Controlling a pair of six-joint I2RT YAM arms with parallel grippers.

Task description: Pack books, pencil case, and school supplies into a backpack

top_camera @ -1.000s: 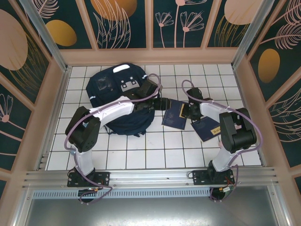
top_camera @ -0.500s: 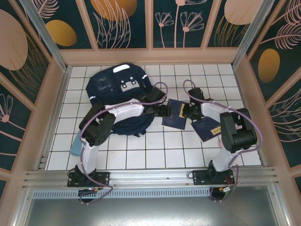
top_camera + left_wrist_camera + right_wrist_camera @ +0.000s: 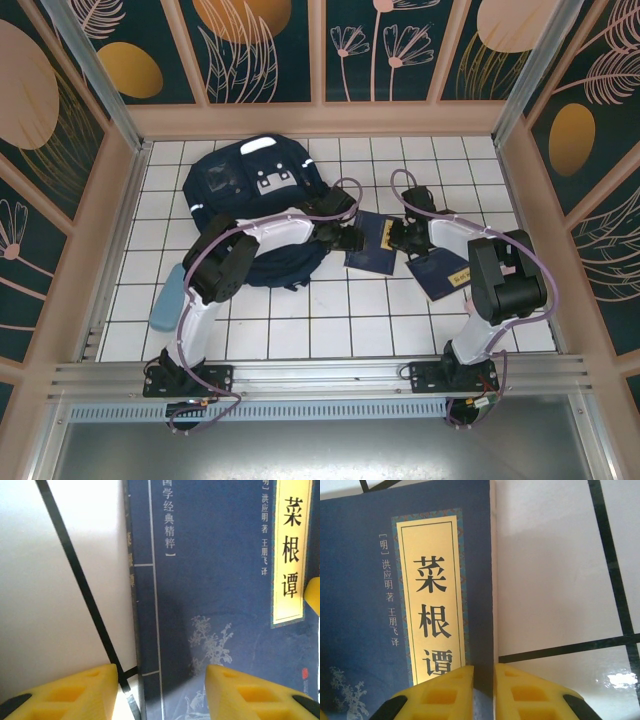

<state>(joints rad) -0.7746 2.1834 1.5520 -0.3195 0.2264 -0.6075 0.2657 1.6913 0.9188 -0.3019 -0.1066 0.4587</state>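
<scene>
A dark navy book [image 3: 372, 244] with a yellow label strip [image 3: 290, 555] lies flat on the white tiles, right of the navy backpack [image 3: 250, 190]. My left gripper [image 3: 350, 238] is open, its yellow fingers [image 3: 65, 692] straddling the book's left edge [image 3: 145, 630] just above the cover. My right gripper [image 3: 401, 238] is shut on the book's right edge [image 3: 482, 630], which sits pinched between its yellow fingers [image 3: 440, 692]. A second navy book [image 3: 443, 270] with a yellow label lies under the right arm.
A light blue pouch-like object [image 3: 165, 297] lies on the tiles at the left, beside the left arm. The enclosure's walls [image 3: 320, 118] ring the table. Bare tiles [image 3: 330, 320] stretch along the front.
The left arm folded in and its gripper slid right and down to the book's left edge, which uncovered the light blue object. The right gripper stayed on the book's right edge.
</scene>
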